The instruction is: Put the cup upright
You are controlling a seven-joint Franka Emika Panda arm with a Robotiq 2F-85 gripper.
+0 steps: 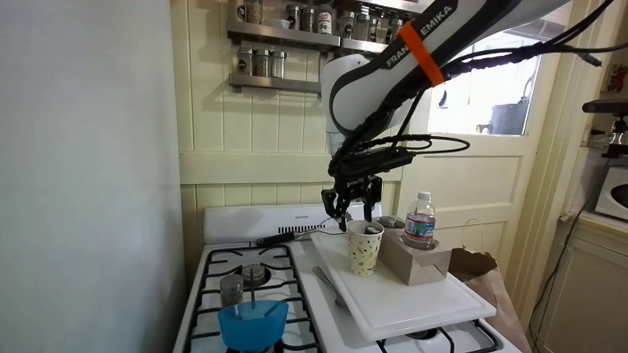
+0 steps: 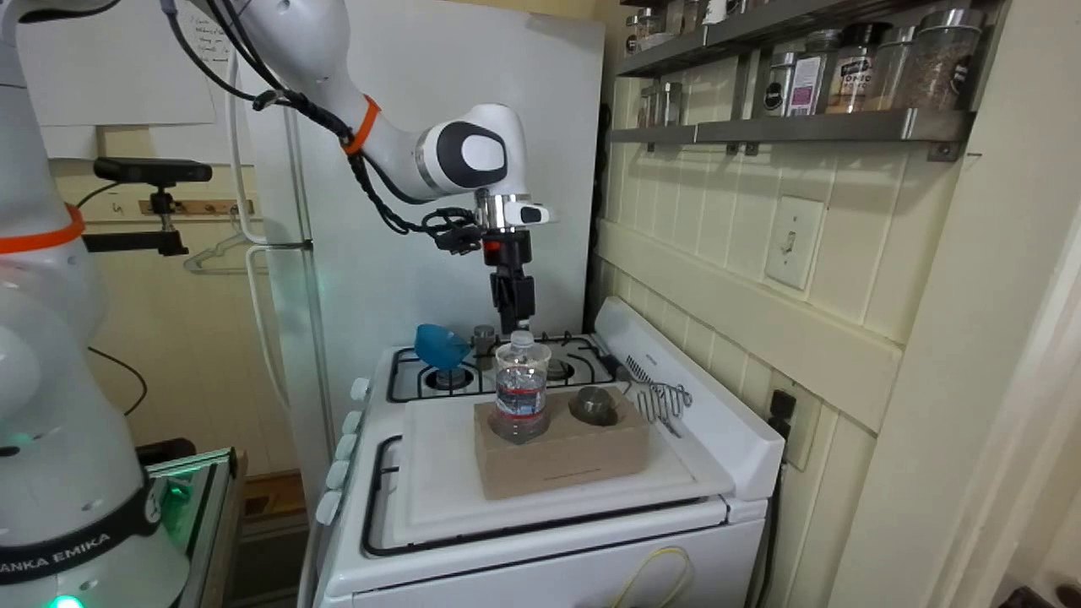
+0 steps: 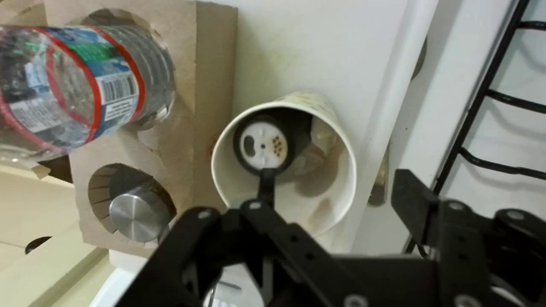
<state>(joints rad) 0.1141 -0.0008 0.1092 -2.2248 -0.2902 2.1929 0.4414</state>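
Note:
The cup [image 1: 364, 252], cream with small speckled marks, stands upright on a white cutting board [image 1: 422, 310]. In the wrist view I look into the cup [image 3: 341, 192]. A dark shaker [image 3: 263, 145] with a white perforated top leans inside it. In an exterior view the cup is mostly hidden behind the bottle. My gripper [image 1: 355, 221] is open just above the cup's rim. In the wrist view the gripper's [image 3: 337, 187] left finger overlaps the cup's opening, and its right finger is off to the cup's right. I cannot tell whether the left finger reaches inside. Nothing is between the fingers' grip.
A cardboard box [image 2: 574, 464] beside the cup holds a clear bottle [image 1: 420, 223] and a metal-lidded jar [image 3: 138, 215]. A tilted blue tub [image 1: 252, 326] and another jar [image 1: 231, 290] are on the stove grates. A spoon [image 1: 329, 287] and a black-handled utensil [image 1: 275, 239] lie near the board.

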